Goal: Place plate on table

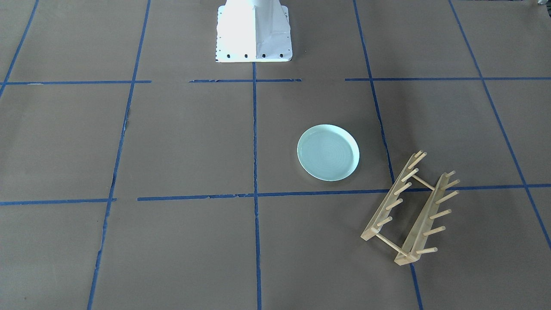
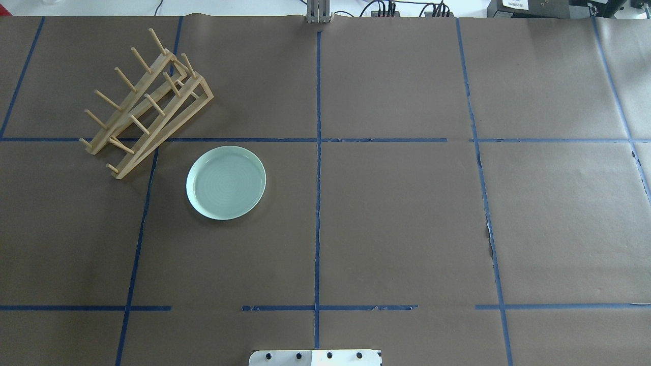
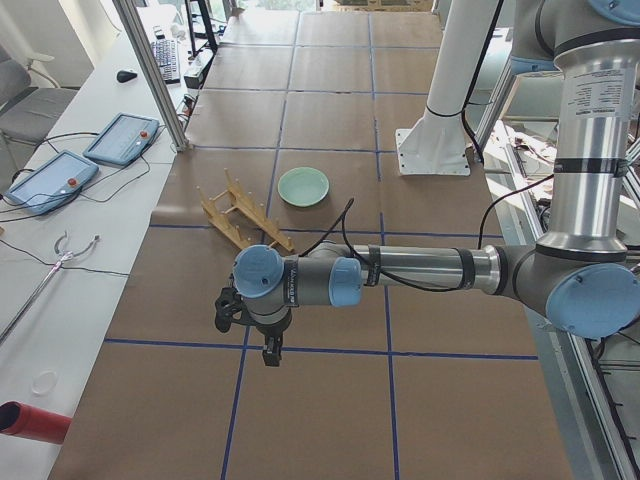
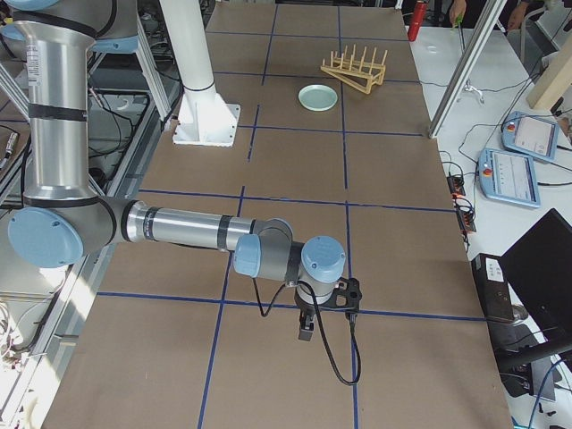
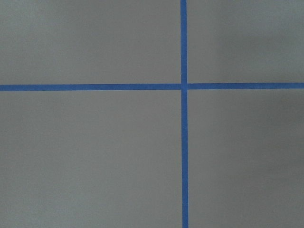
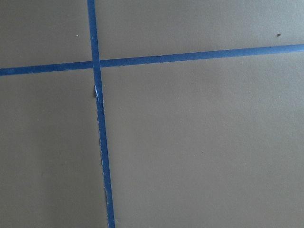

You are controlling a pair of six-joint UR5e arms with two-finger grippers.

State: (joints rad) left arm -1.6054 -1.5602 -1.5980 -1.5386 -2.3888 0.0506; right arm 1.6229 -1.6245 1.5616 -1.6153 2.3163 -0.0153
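Observation:
The pale mint-green plate [image 1: 328,152] lies flat on the brown table [image 1: 185,142], also in the overhead view [image 2: 226,182], the left side view [image 3: 303,186] and the right side view [image 4: 318,97]. It sits beside the wooden peg rack [image 2: 145,101], apart from it. My left gripper [image 3: 270,350] shows only in the left side view, far from the plate over bare table; I cannot tell if it is open. My right gripper [image 4: 306,329] shows only in the right side view, far from the plate; its state is unclear. Both wrist views show only paper and blue tape.
The wooden rack [image 1: 411,209] stands with its pegs tilted, at a slant to the tape lines. The white robot base [image 1: 254,32] stands at the table's edge. Tablets [image 3: 85,160] and cables lie on the side bench. A red object [image 3: 35,422] lies on the bench near my left arm.

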